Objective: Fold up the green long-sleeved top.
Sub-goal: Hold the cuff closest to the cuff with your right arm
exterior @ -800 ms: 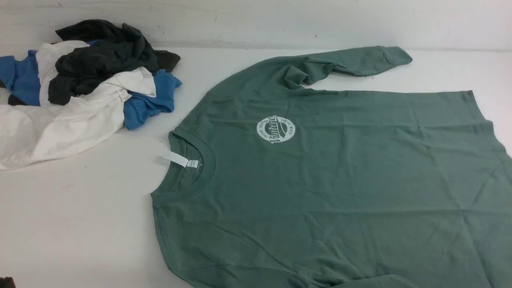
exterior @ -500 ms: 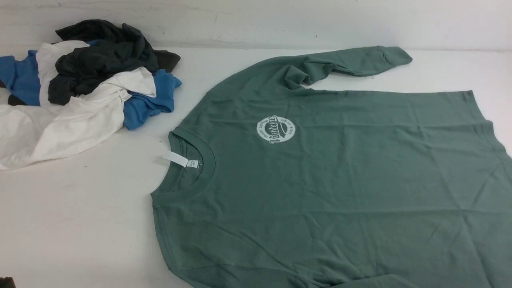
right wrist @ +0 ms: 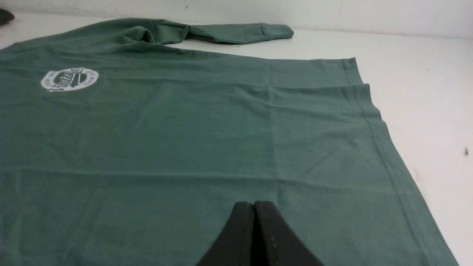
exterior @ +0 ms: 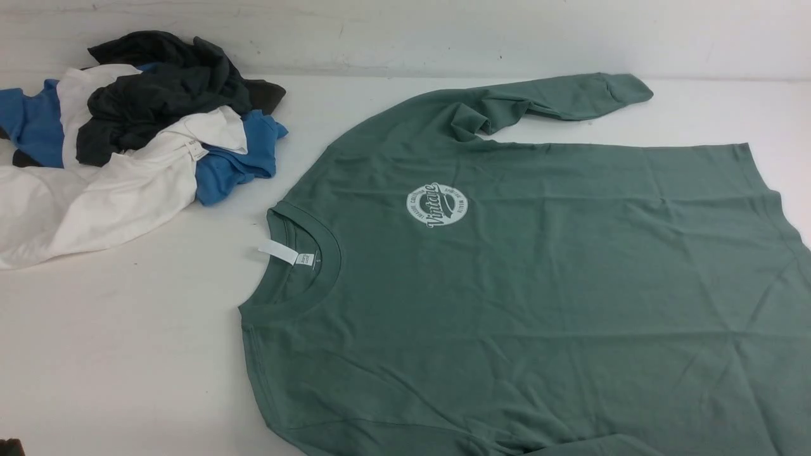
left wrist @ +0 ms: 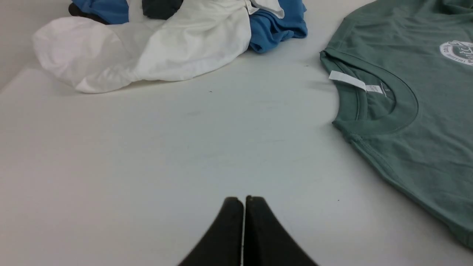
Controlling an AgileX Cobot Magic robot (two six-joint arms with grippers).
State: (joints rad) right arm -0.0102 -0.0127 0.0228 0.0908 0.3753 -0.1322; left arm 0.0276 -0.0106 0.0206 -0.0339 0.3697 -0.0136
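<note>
A: Which step are we on w/ the top point(exterior: 538, 272)?

B: The very start, imo. It's spread flat, face up, no fold made yet. Neither hand touches it.

A: Hands?

B: Left hand point(left wrist: 243, 200): fingers pressed together, nothing btwn them, over bare desk point(left wrist: 147, 147), near the collar point(left wrist: 380, 127). Right hand point(right wrist: 255, 204): also pressed together and empty, over the body of the top, not far from the hem point(right wrist: 377, 127).

A: Where's the top exactly?

B: On the desk, centre to right in the front view, running off the near and right frame edges. Collar points to the robot's left, hem to its right. It's apart from the pile point(exterior: 127, 126) of other clothes at far left: white, blue and dark bits.

A: How's it look?

B: Sage green, soft cotton by the look, light creases across the body. Round white logo point(exterior: 437, 204) on the chest, white tag point(exterior: 279, 251) sticking out over the collar. Far sleeve point(exterior: 557, 98) is bunched near the shoulder and lies along the far side, cuff toward the right. Near sleeve is mostly out of frame, so can't tell how it lies.

A: Next move needs?

B: Prob. both hands open up, drop to the cloth and pinch an edge. My guess is the far sleeve gets brought in first. The fabric is thin and limp, so pinch low and lift evenly or it'll sag and wrinkle.
</note>
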